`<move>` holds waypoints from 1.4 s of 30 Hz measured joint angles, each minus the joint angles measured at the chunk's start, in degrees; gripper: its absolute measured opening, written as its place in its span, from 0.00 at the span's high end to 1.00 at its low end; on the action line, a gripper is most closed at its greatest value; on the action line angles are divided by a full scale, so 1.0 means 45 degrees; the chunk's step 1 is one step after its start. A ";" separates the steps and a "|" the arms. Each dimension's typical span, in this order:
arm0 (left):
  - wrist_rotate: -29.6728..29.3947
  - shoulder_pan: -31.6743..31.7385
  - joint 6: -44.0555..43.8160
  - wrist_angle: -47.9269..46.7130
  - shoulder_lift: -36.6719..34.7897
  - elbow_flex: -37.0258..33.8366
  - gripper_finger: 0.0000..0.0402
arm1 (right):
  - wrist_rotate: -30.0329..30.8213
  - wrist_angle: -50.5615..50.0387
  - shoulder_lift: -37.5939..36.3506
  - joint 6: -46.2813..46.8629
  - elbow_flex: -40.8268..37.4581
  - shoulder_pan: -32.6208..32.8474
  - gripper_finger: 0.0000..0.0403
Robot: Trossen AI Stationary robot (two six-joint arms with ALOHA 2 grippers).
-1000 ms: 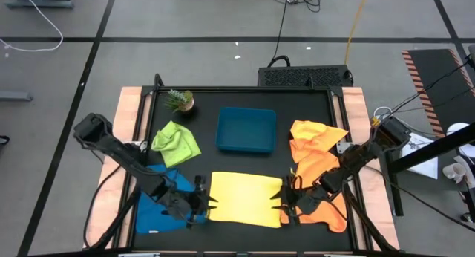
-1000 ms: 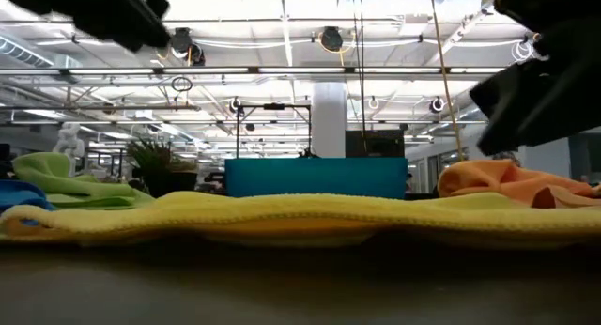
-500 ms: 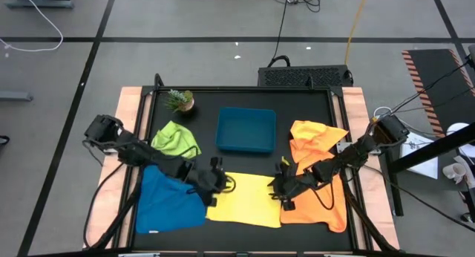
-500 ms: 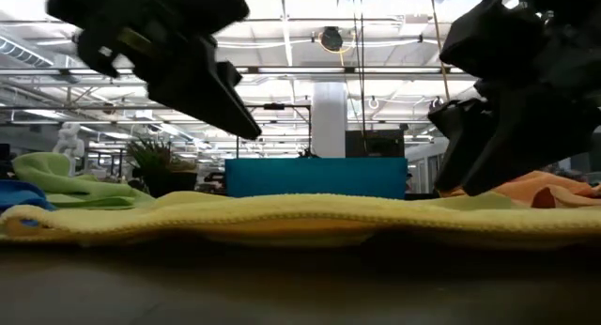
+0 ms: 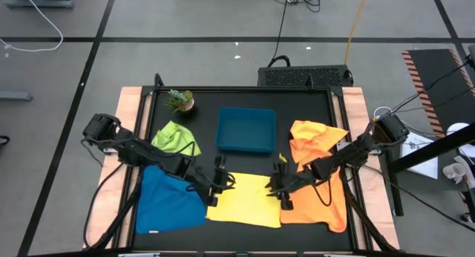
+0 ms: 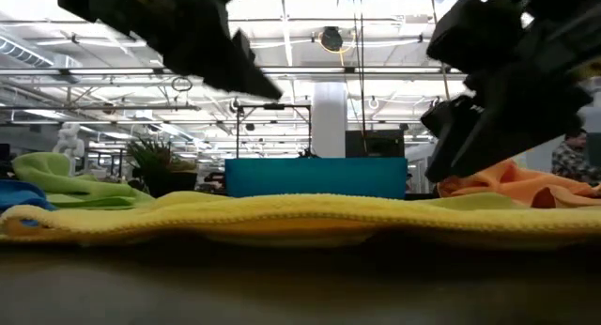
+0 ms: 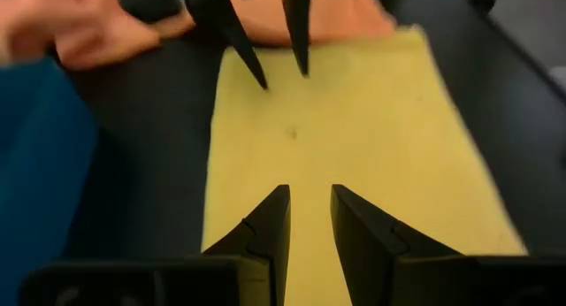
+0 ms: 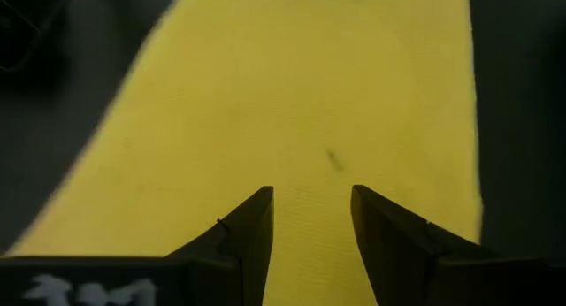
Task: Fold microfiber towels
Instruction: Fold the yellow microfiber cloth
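The yellow towel (image 5: 245, 200) is thin, light and limp — it will sag and slide on the dark table (image 5: 312, 108), so pinch it at an edge or corner, not mid-cloth. It lies flat between the two grippers. The left gripper (image 5: 221, 183) hovers over its left far edge with its fingers (image 7: 265, 240) slightly apart, holding nothing; the cloth stretches ahead of and beneath them. The right gripper (image 5: 278, 187) faces it from the right far edge — fingers (image 8: 252, 226) parted, empty, yellow cloth directly below. A blue towel (image 5: 169, 205) lies behind the left gripper, an orange towel (image 5: 315, 205) behind the right.
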 joint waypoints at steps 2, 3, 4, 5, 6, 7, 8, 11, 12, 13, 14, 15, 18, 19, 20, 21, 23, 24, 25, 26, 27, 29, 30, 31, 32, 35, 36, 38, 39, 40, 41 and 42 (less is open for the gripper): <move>-0.0012 -0.0025 0.0429 0.0138 0.0014 0.0004 0.78 | 0.0800 0.0317 0.0000 0.0251 0.0000 0.0418 0.64; -0.0012 -0.0034 0.0601 0.0273 0.0035 -0.0011 0.78 | 0.1242 0.0465 0.0000 0.0315 0.0000 0.0640 0.64; -0.0012 -0.0054 0.0751 0.0573 0.0041 -0.0022 0.78 | 0.1697 0.0609 0.0000 0.0393 0.0000 0.0867 0.64; -0.0015 -0.0059 0.0883 0.0852 0.0034 -0.0016 0.78 | 0.2167 0.0741 0.0003 0.0466 0.0000 0.1091 0.64; -0.0022 -0.0056 0.0985 0.1057 0.0028 -0.0005 0.78 | 0.2610 0.0919 0.0005 0.0541 0.0000 0.1312 0.64; -0.0022 -0.0054 0.1055 0.1154 0.0026 0.0002 0.78 | 0.3054 0.1109 0.0005 0.0634 0.0000 0.1516 0.64; -0.0022 -0.0054 0.1067 0.1165 0.0028 0.0002 0.78 | 0.3568 0.1257 0.0005 0.0710 0.0000 0.1720 0.64; -0.0036 -0.0198 0.1018 0.1457 0.0035 -0.0003 0.78 | 0.4952 0.1818 0.0015 0.0780 0.0000 0.2299 0.64; -0.0036 -0.0296 0.1018 0.1592 0.0035 0.0002 0.78 | 0.5333 0.1980 0.0015 0.0777 0.0000 0.2470 0.64; -0.0025 -0.0416 0.1013 0.1693 0.0035 0.0001 0.78 | 0.5679 0.2170 0.0015 0.0772 0.0000 0.2622 0.64; 0.0010 -0.0528 0.1008 0.1802 0.0035 -0.0003 0.78 | 0.5997 0.2349 0.0015 0.0765 0.0000 0.2768 0.64; 0.0122 -0.0643 0.0927 0.2008 0.0065 -0.0008 0.78 | 0.6337 0.2530 0.0015 0.0761 0.0000 0.2916 0.64; 0.0144 -0.1066 0.0620 0.2653 0.0297 -0.0002 0.78 | 0.7134 0.3078 0.0015 0.1142 0.0000 0.3237 0.64; 0.0093 -0.1220 0.0583 0.2685 0.0302 -0.0017 0.78 | 0.7146 0.3212 0.0015 0.1338 0.0000 0.3292 0.64; 0.0090 -0.1378 0.0581 0.2757 0.0302 -0.0017 0.78 | 0.7132 0.3311 0.0015 0.1523 0.0000 0.3354 0.64; 0.0092 -0.1524 0.0581 0.2786 0.0292 -0.0017 0.78 | 0.7126 0.3333 0.0015 0.1693 0.0000 0.3442 0.64; 0.0098 -0.1843 0.0587 0.2662 0.0280 -0.0017 0.78 | 0.7126 0.3315 0.0018 0.2002 0.0000 0.3619 0.64; 0.0095 -0.2037 0.0600 0.2622 0.0289 -0.0031 0.78 | 0.7120 0.3300 0.0019 0.2166 0.0000 0.3700 0.64; 0.0089 -0.2221 0.0659 0.2710 0.0293 -0.0092 0.78 | 0.7117 0.3279 0.0019 0.2325 0.0000 0.3761 0.64; 0.0076 -0.2395 0.0737 0.2753 0.0293 -0.0138 0.78 | 0.7104 0.3279 0.0019 0.2477 0.0000 0.3795 0.64; 0.0043 -0.2567 0.0741 0.2786 0.0288 -0.0205 0.78 | 0.7104 0.3280 0.0019 0.2621 0.0000 0.3810 0.64; -0.0822 -0.2949 0.0651 0.3000 0.0288 -0.0527 0.78 | 0.7108 0.3280 0.0019 0.2854 0.0000 0.3781 0.64; -0.1615 -0.3181 0.0566 0.3297 0.0288 -0.0774 0.78 | 0.7093 0.3278 0.0022 0.3048 0.0000 0.3720 0.64; -0.2364 -0.3412 0.0568 0.3660 0.0292 -0.1023 0.78 | 0.7037 0.3227 0.0019 0.3274 0.0000 0.3675 0.64; -0.2989 -0.3665 0.0672 0.4154 0.0288 -0.1312 0.78 | 0.6899 0.3121 0.0019 0.3472 0.0000 0.3612 0.64; -0.3624 -0.4312 0.1000 0.5952 0.0288 -0.2400 0.78 | 0.6666 0.2735 0.0024 0.3911 0.0000 0.3493 0.64; -0.3714 -0.4453 0.1031 0.6617 0.0288 -0.2772 0.78 | 0.6706 0.2611 0.0024 0.3985 0.0000 0.3454 0.64; -0.3871 -0.4581 0.0920 0.7863 0.0285 -0.3492 0.78 | 0.6727 0.2231 0.0024 0.4097 0.0000 0.3335 0.64; -0.3903 -0.4589 0.0766 0.8375 0.0283 -0.3839 0.78 | 0.6725 0.2004 0.0024 0.4180 0.0000 0.3236 0.64; -0.3937 -0.4591 0.0538 0.8756 0.0283 -0.4146 0.78 | 0.6728 0.1875 0.0080 0.4301 0.0000 0.3089 0.64; -0.3944 -0.4589 0.0284 0.9078 0.0283 -0.4434 0.78 | 0.6728 0.1885 0.0185 0.4384 0.0000 0.2903 0.64; -0.3946 -0.4563 0.0030 0.9349 0.0283 -0.4679 0.78 | 0.6719 0.1896 0.0324 0.4431 0.0000 0.2713 0.64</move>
